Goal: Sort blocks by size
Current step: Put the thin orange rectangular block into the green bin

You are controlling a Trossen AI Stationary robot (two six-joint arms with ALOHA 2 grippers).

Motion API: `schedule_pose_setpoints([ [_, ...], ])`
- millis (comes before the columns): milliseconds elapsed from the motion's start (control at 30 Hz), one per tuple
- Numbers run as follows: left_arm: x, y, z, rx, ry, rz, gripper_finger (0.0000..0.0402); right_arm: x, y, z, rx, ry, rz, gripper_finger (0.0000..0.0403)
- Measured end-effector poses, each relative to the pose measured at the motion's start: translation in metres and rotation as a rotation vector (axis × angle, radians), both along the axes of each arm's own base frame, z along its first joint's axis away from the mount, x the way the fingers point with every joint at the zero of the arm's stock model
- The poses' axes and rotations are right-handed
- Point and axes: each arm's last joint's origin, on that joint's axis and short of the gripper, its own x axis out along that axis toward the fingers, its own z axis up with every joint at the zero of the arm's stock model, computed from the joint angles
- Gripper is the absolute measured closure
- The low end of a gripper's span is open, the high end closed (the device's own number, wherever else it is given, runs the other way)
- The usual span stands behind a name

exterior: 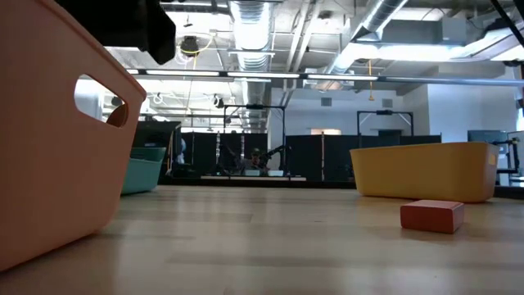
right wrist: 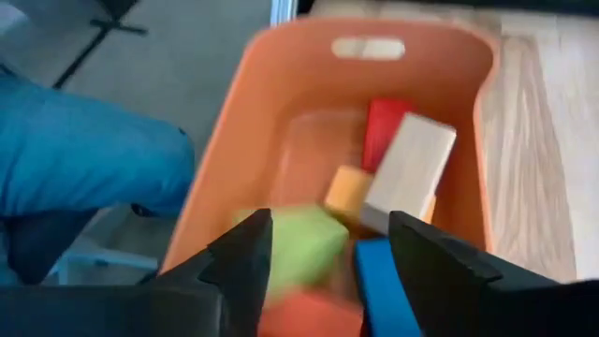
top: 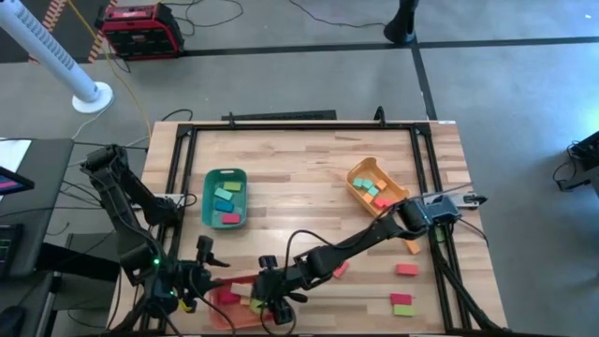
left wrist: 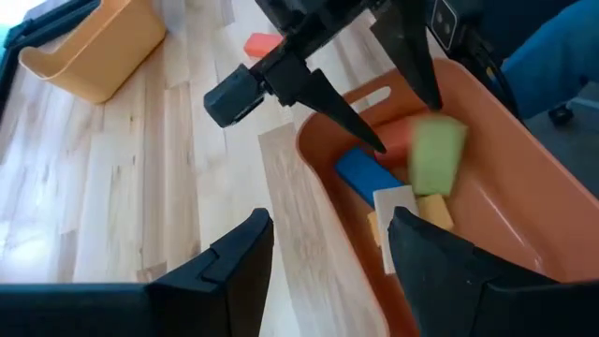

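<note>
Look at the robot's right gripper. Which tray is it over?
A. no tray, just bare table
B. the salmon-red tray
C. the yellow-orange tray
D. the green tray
B. The right gripper hangs open over the salmon-red tray, with a green block blurred just below its fingers and other blocks lying inside the tray.

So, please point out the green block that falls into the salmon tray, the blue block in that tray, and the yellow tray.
green block (left wrist: pixel 437 154), left wrist view, its front face
blue block (left wrist: pixel 365 175), left wrist view, its top face
yellow tray (exterior: pixel 426 172), low view, its side wall
</note>
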Motion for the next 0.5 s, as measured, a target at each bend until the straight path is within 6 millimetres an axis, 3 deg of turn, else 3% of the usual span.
schedule_pose_setpoints([
  [133,0.0,0.0,0.0,0.007,-0.008,0.005,0.0198,-0.003,0.0,0.007,-0.032,0.064,0.005,0.0149],
  [233,0.0,0.0,0.0,0.009,-0.01,0.006,0.0198,-0.011,0.001,0.024,-0.077,0.103,0.007,0.0148],
  [500,0.0,0.0,0.0,0.01,-0.012,0.006,0.0198,-0.058,0.012,0.07,-0.212,0.222,-0.015,0.0147],
])
